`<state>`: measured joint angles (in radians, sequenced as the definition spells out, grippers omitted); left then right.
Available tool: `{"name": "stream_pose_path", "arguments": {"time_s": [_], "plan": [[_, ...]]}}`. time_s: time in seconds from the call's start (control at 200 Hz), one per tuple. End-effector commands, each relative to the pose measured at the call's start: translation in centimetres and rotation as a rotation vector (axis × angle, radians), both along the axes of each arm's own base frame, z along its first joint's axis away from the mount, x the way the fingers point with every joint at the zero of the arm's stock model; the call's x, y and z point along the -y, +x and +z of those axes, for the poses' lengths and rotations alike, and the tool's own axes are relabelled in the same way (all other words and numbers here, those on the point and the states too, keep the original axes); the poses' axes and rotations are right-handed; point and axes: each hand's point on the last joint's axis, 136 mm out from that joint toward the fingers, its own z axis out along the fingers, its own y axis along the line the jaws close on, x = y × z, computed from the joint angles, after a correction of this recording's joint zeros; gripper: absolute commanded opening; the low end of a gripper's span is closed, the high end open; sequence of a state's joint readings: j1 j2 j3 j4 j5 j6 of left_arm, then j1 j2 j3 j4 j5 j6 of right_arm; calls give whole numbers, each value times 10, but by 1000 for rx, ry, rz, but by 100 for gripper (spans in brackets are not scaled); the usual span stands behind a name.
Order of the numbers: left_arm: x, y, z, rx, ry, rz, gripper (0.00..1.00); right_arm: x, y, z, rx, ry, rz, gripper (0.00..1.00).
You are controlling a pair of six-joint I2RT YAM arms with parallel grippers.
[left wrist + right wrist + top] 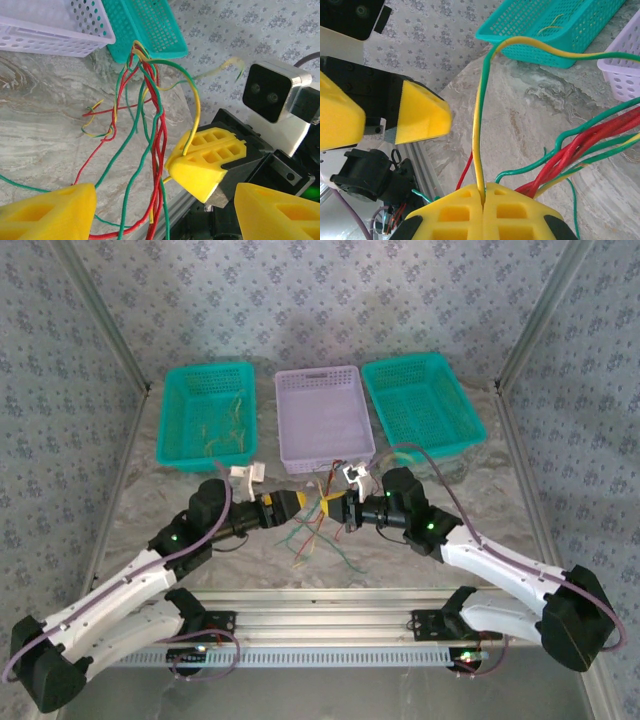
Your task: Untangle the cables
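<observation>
The top external camera sits high behind both arm bases. It looks down and forward over the bench (240,570) to the lavender basket (281,420) and the teal baskets (205,457) at its far edge, taking in the whole work area from a distance. The left wrist camera sits low and very close. It looks past the left arm's fingers (47,212) and across the bench at the right arm's fingers (205,160) and the right wrist camera (272,92). That camera looks back the opposite way, over its own fingers. The two wrist views face each other and share the cables (575,150) between them. The overhead view holds that spot near its centre.
</observation>
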<state>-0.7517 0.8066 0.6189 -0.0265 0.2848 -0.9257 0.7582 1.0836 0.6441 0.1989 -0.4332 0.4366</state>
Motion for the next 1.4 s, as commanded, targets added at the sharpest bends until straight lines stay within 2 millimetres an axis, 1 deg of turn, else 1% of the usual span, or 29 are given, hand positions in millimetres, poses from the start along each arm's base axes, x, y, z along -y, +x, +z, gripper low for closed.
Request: {"name": "stream_pose_path", "arguments": {"time_s": [0.0,0.11,0.205,0.295,0.41,0.59,0.65,0.695,0.735,0.834,0.904,0.954,0.994,1.119,1.264,1.399], "plan": [[1,-3,7,15,-18,-25,72,5,-3,13,27,36,0,0],[4,-3,-2,-8,-13,-38,72,4,-13,38,67,97,56,0],[12,-5,-12,-35,-16,-76,71,3,-25,59,98,147,114,0],[19,-7,-20,-59,-18,-113,71,3,-33,71,115,175,150,0],[26,-8,-24,-64,-24,-145,71,2,-35,69,109,172,166,0],[41,-17,-19,-48,-46,-231,71,0,-35,68,102,171,168,0],[45,-20,-21,-44,-30,-248,66,0,-34,69,108,167,162,0],[46,-21,-22,-41,-18,-253,59,1,-32,69,111,162,152,0],[47,-21,-25,-45,-7,-253,56,2,-31,71,116,156,143,0],[46,-20,-35,-58,27,-247,54,9,-24,75,134,148,94,0],[47,-20,-41,-66,41,-252,57,14,-19,82,146,160,71,0],[49,-21,-43,-71,38,-267,66,16,-16,86,149,165,62,0],[53,-24,-44,-70,36,-289,70,17,-14,90,150,171,54,0],[68,-37,-46,-60,52,-383,77,19,-12,103,162,198,43,0],[85,-55,-49,-39,74,-484,79,19,-11,108,162,212,38,0],[89,-55,-56,-36,104,-488,77,20,-12,111,156,227,42,0]]}}
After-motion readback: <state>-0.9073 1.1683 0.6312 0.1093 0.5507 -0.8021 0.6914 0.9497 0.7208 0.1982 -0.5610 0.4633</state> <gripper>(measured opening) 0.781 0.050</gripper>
